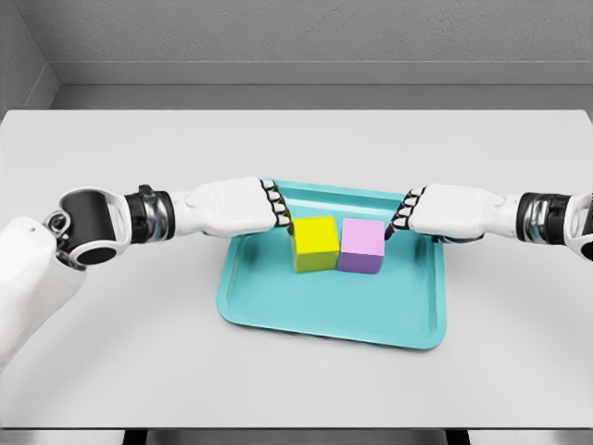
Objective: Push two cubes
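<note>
Fingers curled on both glossy white hands: left hand (243,206) touches matte yellow cube (316,243), right hand (447,211) touches lilac cube (362,246). Cubes sit side by side, touching, near middle of shallow teal tray (326,315), mid tabletop (120,362).

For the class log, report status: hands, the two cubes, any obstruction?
Left hand curled against yellow cube; right hand curled against purple cube. Cubes side by side, apparently touching, on teal tray. Nothing in the way.
</note>
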Robot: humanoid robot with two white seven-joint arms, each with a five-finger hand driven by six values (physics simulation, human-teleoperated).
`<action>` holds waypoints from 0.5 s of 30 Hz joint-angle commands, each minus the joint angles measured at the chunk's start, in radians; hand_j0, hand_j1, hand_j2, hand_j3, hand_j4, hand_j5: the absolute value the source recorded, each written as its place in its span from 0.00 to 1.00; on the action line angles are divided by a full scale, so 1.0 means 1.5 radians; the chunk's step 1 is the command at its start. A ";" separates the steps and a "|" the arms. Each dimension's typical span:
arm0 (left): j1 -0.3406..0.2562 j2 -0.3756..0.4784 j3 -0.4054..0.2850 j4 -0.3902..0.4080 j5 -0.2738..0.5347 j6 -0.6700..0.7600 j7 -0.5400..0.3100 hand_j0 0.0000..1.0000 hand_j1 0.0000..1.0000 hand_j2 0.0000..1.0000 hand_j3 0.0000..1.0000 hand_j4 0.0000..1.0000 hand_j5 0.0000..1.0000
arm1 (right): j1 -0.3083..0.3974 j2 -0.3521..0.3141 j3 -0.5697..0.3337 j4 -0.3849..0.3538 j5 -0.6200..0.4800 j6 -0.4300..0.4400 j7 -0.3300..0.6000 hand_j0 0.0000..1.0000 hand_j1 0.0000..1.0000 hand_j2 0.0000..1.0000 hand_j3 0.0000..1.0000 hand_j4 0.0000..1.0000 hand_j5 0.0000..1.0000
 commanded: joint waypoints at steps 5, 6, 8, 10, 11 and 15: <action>-0.006 -0.009 0.002 0.021 0.004 0.002 0.000 0.74 0.74 0.74 0.74 0.74 0.74 | -0.005 0.016 0.000 0.011 0.001 0.001 0.001 0.76 0.76 0.76 0.76 0.76 0.76; -0.006 -0.014 0.002 0.026 0.004 0.002 0.000 0.74 0.74 0.74 0.74 0.74 0.74 | -0.005 0.016 0.000 0.011 0.002 0.001 0.001 0.76 0.76 0.76 0.76 0.76 0.76; -0.007 -0.016 0.002 0.033 0.004 0.002 0.000 0.74 0.74 0.74 0.74 0.74 0.74 | -0.005 0.016 0.001 0.013 0.002 0.001 0.001 0.76 0.76 0.76 0.76 0.76 0.76; -0.007 -0.013 0.003 0.038 0.004 0.002 0.000 0.73 0.73 0.73 0.73 0.73 0.73 | -0.004 0.015 0.001 0.013 0.002 0.001 0.000 0.76 0.76 0.76 0.76 0.76 0.76; -0.007 -0.011 0.005 0.038 0.004 0.002 0.000 0.69 0.69 0.69 0.69 0.69 0.69 | -0.003 0.015 0.000 0.013 0.002 0.001 0.000 0.76 0.76 0.76 0.76 0.76 0.76; -0.009 -0.008 0.022 0.038 0.006 0.002 0.000 0.66 0.66 0.66 0.66 0.66 0.66 | -0.003 -0.004 -0.001 0.004 -0.004 0.001 -0.002 0.76 0.76 0.76 0.76 0.76 0.76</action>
